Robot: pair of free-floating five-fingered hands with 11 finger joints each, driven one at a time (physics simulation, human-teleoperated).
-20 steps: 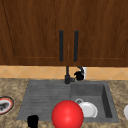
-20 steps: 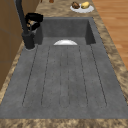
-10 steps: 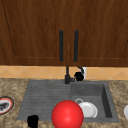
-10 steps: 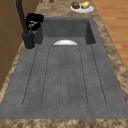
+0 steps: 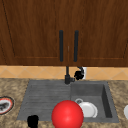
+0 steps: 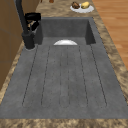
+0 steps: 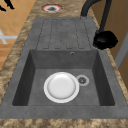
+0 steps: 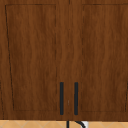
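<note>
Right hand [image 5: 79, 74] sits at the faucet [image 5: 67, 75], just beside its base at the sink's [image 5: 106, 100] back rim (fingers look curled against the lever, but whether they grip it I cannot tell). Left hand [image 5: 32, 121] hovers at the front edge of the drainboard, near the red ball [image 5: 67, 115]; its finger pose is unreadable. White plate [image 7: 61, 87] lies flat in the basin, beside the drain.

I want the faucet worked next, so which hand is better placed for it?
Probably the right hand: it hovers right beside the faucet at the back of the sink. The left hand hangs at the sink's front edge.
</note>
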